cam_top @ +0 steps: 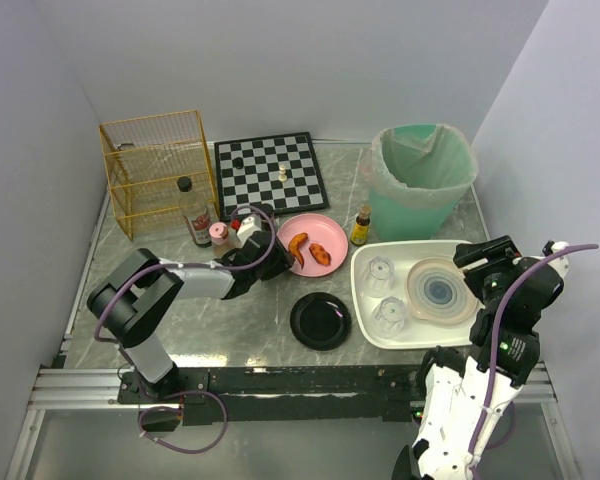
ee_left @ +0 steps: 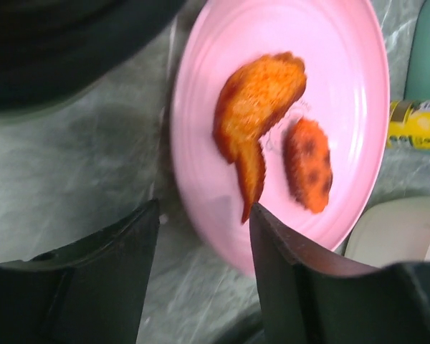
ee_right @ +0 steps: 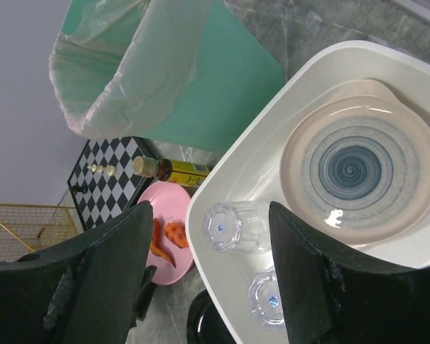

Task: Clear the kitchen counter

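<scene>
The kitchen counter filled mid-frame in the overhead view, with a black saucer lowest on it. At lower right, the right gripper hung unclenched over the white tray, holding nothing. Above the saucer, the left gripper, the nearer one, stood spread astride the left edge of the pink plate, not yet clamped. The plate lay rightward of it.

Blk L claw, R claw; purple cables.
</scene>
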Robot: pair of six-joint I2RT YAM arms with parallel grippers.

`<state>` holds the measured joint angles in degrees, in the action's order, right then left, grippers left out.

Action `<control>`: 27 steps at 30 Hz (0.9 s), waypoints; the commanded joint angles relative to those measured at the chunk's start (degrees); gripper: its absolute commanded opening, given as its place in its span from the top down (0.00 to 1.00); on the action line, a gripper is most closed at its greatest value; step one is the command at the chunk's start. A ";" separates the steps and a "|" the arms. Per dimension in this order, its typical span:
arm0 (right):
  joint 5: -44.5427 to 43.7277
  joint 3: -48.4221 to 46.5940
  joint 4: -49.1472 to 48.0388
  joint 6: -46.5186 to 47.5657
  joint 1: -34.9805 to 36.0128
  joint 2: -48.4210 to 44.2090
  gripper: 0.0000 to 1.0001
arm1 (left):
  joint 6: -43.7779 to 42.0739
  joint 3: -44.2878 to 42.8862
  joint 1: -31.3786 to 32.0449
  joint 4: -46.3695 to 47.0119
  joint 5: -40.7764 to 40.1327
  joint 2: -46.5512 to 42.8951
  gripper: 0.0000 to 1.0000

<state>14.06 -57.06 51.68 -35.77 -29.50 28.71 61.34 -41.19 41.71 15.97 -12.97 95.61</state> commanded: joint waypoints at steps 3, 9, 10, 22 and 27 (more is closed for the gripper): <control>0.79 -0.16 -0.97 -0.35 0.49 -0.50 0.28 | 2.11 -2.14 0.21 0.38 -2.41 4.40 0.50; 2.19 0.46 -1.76 -0.53 0.58 -0.76 0.28 | 1.76 -3.90 0.21 -1.11 -3.20 6.51 0.69; 2.19 0.54 -1.76 -0.44 0.58 -0.76 0.28 | 1.68 -3.99 0.21 -1.20 -3.29 6.69 0.73; 2.63 1.68 -2.46 -0.70 0.58 -1.37 0.28 | 2.47 -1.53 0.21 -1.73 -2.23 3.18 0.99; 3.42 2.39 -2.99 -1.06 0.58 -1.46 0.28 | 4.22 -0.82 0.21 -5.41 -1.44 -0.33 0.99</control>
<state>16.23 -55.53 51.20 -36.18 -29.36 27.79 64.14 -42.98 41.71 15.84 -15.20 98.83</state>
